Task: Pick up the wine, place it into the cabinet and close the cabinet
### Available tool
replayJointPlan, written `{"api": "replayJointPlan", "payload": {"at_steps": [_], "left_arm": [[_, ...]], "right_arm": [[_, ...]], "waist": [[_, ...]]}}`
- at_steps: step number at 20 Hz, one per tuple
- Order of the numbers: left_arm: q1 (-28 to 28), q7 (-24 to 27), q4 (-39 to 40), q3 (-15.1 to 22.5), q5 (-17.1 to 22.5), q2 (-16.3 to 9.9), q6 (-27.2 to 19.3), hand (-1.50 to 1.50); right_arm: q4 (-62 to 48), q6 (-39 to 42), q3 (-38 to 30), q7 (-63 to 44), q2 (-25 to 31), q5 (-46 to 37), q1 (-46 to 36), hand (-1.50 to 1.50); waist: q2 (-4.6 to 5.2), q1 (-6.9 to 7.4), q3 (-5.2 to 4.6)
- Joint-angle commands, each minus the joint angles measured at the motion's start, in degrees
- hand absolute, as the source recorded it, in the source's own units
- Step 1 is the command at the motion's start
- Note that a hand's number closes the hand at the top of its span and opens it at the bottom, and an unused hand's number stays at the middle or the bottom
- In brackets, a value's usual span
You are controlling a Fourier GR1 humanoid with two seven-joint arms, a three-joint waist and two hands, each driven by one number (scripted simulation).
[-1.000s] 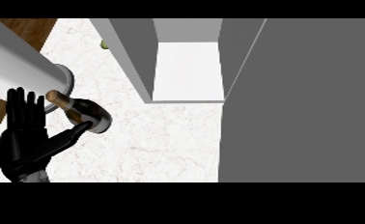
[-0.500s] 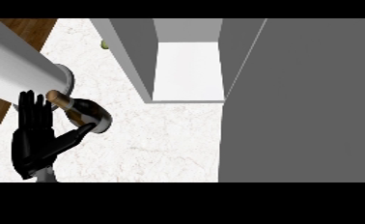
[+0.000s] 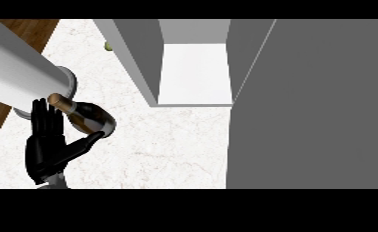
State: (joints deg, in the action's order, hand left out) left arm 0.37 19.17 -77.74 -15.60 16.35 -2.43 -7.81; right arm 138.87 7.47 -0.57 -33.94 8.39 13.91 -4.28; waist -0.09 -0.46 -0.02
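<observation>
Black left hand (image 3: 50, 143) at lower left has edged closer to the wine (image 3: 83, 116), fingers straight, thumb spread, holding nothing; bottle stands on white counter (image 3: 170, 146), cabinet (image 3: 193, 71) open. Grasp looks imminent.

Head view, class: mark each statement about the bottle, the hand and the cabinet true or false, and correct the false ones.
1. The bottle stands upright on the counter. True.
2. The bottle is inside the cabinet. False: it stands on the counter, left of the cabinet.
3. The left hand has its fingers curled round the bottle. False: the fingers are straight and the hand is open beside the bottle.
4. The cabinet is open, its white floor showing. True.
5. Both hands are in view. False: only the left hand shows, at the lower left.
</observation>
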Motion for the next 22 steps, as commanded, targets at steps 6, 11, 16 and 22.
{"api": "replayJointPlan", "payload": {"at_steps": [6,11,16,22], "left_arm": [[-1.84,5.45,7.73,0.51,-0.36,0.88,1.61,-1.5],[-4.17,7.82,15.04,-3.19,1.77,-2.84,4.77,-1.5],[-5.03,10.51,17.53,-2.01,0.97,-0.78,3.64,-1.5],[-11.24,11.49,25.68,-3.25,1.67,-2.88,4.65,-1.5]], "right_arm": [[7.55,-0.97,-2.88,-5.5,0.81,6.75,-1.5,-1.5],[9.64,0.41,-2.43,-4.6,0.15,7.26,2.01,-1.5],[9.56,-1.12,-1.4,-6.86,0.76,5.68,-1.43,-1.5],[9.79,-2.92,0.03,-8.57,-0.1,3.81,-3.38,-1.5]], "waist": [[0.02,0.12,0.01],[0.03,-0.24,-0.01],[0.02,0.0,-0.01],[0.05,-0.13,-0.04]]}}
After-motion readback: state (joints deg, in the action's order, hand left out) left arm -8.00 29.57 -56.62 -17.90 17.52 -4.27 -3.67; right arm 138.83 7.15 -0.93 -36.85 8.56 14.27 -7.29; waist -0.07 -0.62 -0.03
